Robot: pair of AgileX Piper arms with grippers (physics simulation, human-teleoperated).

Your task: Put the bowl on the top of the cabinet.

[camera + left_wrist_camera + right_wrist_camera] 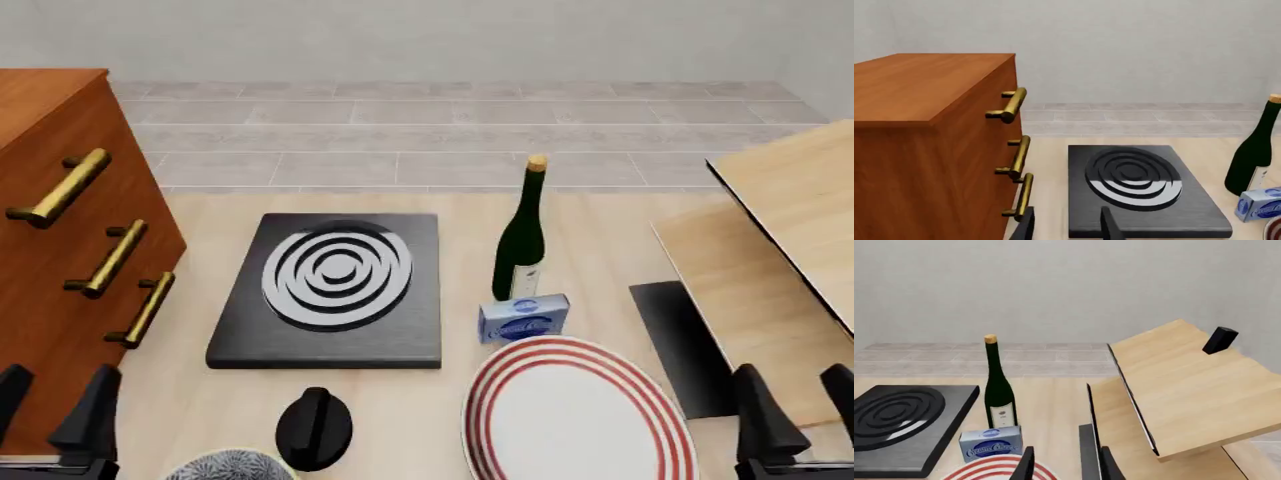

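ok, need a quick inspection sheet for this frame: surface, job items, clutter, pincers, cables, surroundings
Surface: pale wood table, crowded.
Job's things: bowl at the near edge, only its top in view, just right of the left pincer; cabinet at far left, top bare where visible, three drawers shut.
Clutter: black hob plate in the middle, black knob near the bowl, wine bottle, blue box, red-ringed plate, pale boards at right.
Pincers: left pincer open, empty; right pincer open, empty; both low at the near edge.
Cables: nothing seen.
Surroundings: grey tiled floor, plain wall.
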